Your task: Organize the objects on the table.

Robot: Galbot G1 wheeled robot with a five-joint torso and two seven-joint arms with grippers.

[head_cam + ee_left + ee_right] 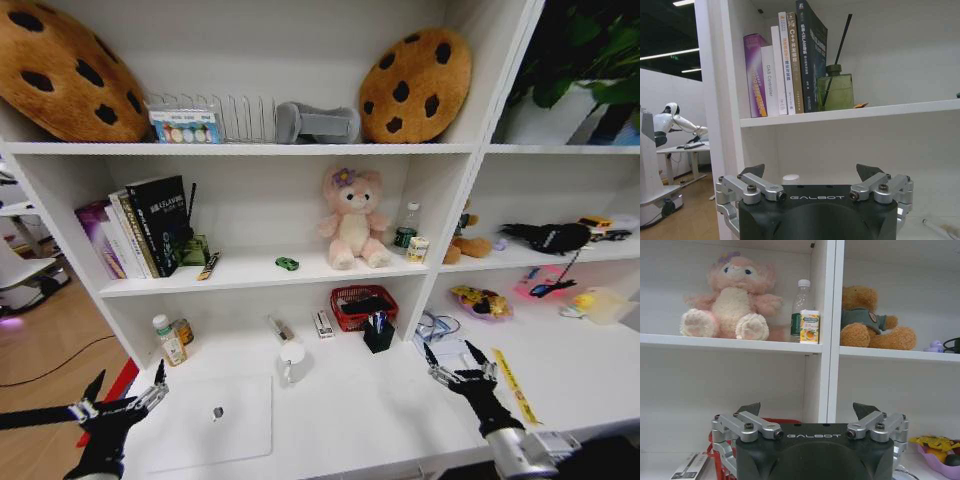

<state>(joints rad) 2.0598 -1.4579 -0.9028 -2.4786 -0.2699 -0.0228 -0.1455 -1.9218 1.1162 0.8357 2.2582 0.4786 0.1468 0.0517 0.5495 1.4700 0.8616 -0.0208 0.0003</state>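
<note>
On the white table [380, 410] a shut silver laptop [212, 420] lies at the front left. My left gripper [128, 380] hovers open just left of it, off the desk's edge; the left wrist view has its fingers [812, 172] spread and bare. Over the desk's front right my right gripper [452, 353] is open [807, 410] and holds nothing. A tiny green toy car [287, 264] sits on the middle shelf. The green-labelled clear bottle [405, 228] [801, 305] stands beside the shelf divider. A yellow packet [478, 296] [935, 442] lies in a purple bowl.
A pink plush [350, 220], books [140, 228] and a green diffuser [835, 90] fill the middle shelf. On the desk stand a red basket [362, 305], a black pen cup [378, 333], small bottles [168, 340] and a yellow ruler [512, 385]. Cookie cushions [415, 85] rest on top.
</note>
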